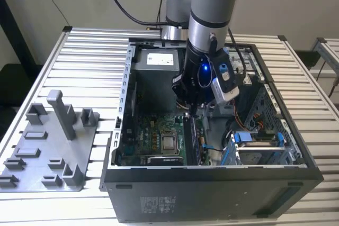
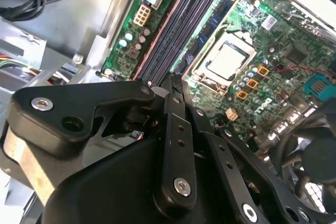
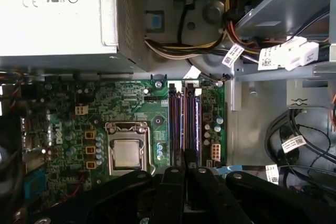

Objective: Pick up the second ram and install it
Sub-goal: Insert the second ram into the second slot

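1. Exterior view: the arm reaches down into the open computer case (image 1: pixel 212 183) and the gripper (image 1: pixel 189 110) hangs low over the motherboard (image 1: pixel 153 136). Right under its tips a long dark board stands on edge in the slot bank. I take that for the second ram (image 1: pixel 194 141), seated or nearly so. The grey tray (image 1: pixel 32 170) lies well apart at the exterior view's left, outside the case.
2. Second wrist view: the gripper (image 2: pixel 174 81) has its jaws drawn together, tips meeting just above the near end of the memory slots (image 2: pixel 173 30), and nothing shows pinched between them. The processor socket (image 2: pixel 226 61) sits beside the slots.
3. First wrist view: the gripper (image 3: pixel 184 157) lines up with the middle of the memory slots (image 3: pixel 185 119). Which slot is filled I cannot tell for sure from here.
4. Handling call: a stick like this should be light, stiff and thin, with fragile chips and contacts. Hold it by the long bare edges or short ends, never on the chips, and keep any press straight down along the slot
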Motion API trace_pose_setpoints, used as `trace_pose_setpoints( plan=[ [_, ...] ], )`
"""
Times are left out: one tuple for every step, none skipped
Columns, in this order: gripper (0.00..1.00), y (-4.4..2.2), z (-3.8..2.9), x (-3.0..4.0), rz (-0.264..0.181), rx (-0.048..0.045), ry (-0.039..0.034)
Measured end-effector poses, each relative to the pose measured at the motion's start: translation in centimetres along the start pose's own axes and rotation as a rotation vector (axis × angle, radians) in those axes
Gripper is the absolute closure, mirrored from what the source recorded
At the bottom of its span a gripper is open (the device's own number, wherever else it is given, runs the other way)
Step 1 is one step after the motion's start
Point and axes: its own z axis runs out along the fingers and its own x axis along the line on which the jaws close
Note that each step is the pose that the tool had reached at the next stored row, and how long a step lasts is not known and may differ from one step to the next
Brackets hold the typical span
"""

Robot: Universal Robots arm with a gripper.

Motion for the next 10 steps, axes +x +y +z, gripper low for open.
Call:
trace_pose_setpoints(
  plan=[
    [0.88, -0.01, 0.17, 0.0, 0.003, 0.0001, 0.0],
    [0.88, -0.01, 0.29, 0.01, 0.005, 0.0001, 0.0],
    [0.88, -0.01, 0.35, 0.01, 0.006, 0.0001, 0.0],
    [0.88, -0.01, 0.34, 0.01, 0.006, 0.0003, 0.0001],
    [0.88, -0.01, 0.34, 0.01, 0.006, 0.0005, 0.0002],
    [0.88, -0.01, 0.35, 0.02, 0.006, 0.0006, 0.0002],
    [0.88, -0.01, 0.37, 0.02, 0.006, 0.0002, 0.0],
    [0.88, -0.01, 0.38, 0.01, 0.006, 0.0001, 0.0],
    [0.88, -0.01, 0.38, 0.01, 0.006, 0.0002, 0.0],
    [0.88, -0.01, 0.39, 0.02, 0.006, 0.0002, 0.0001]
  ],
)
